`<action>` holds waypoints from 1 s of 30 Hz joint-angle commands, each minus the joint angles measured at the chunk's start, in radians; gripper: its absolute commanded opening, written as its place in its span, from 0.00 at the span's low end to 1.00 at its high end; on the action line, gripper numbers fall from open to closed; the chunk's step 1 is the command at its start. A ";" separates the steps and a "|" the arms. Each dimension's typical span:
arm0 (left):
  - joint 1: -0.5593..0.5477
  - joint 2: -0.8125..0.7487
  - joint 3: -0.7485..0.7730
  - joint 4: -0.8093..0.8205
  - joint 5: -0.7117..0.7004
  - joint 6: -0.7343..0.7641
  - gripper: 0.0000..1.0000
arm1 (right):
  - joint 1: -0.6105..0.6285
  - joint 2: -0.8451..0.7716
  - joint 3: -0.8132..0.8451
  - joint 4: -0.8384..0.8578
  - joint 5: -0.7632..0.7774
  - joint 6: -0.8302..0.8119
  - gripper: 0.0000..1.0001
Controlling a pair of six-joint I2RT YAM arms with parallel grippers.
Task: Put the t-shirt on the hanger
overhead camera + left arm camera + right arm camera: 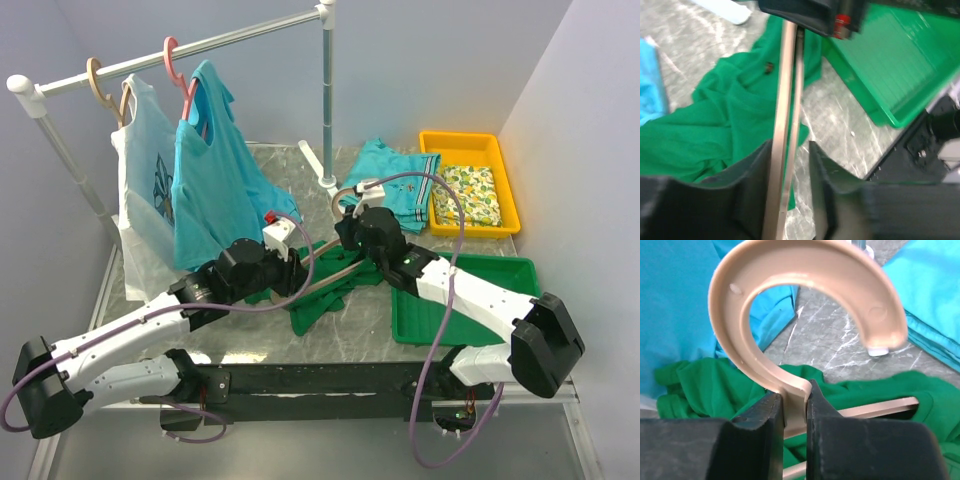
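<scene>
Toward the front edge of the table (250,345), about midway along it, the t-shirt (315,308) lies crumpled in a heap, its right side just beside the green tray (440,322) at the front right corner. Just above the cloth the hanger (335,277) is carried between the two arms; whether it touches the fabric is unclear. The right gripper (795,405) is clamped on the hanger's neck, right under the hook. The left gripper (790,147) has its jaws apart around one shoulder bar, which rests against one finger with a gap at the other. The step looks like handing the hanger from the left gripper to the right. Feeding a shoulder into the shirt would then go best with the right grip holding the hanger level while the left finds and lifts one layer at an opening, so the bar slides in rather than shoving the heap. The shirt sits directly below both grippers.
</scene>
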 commanded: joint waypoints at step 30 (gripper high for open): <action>0.106 0.477 0.338 -0.177 -0.024 -0.121 0.57 | 0.033 -0.225 -0.290 0.370 0.056 -0.032 0.00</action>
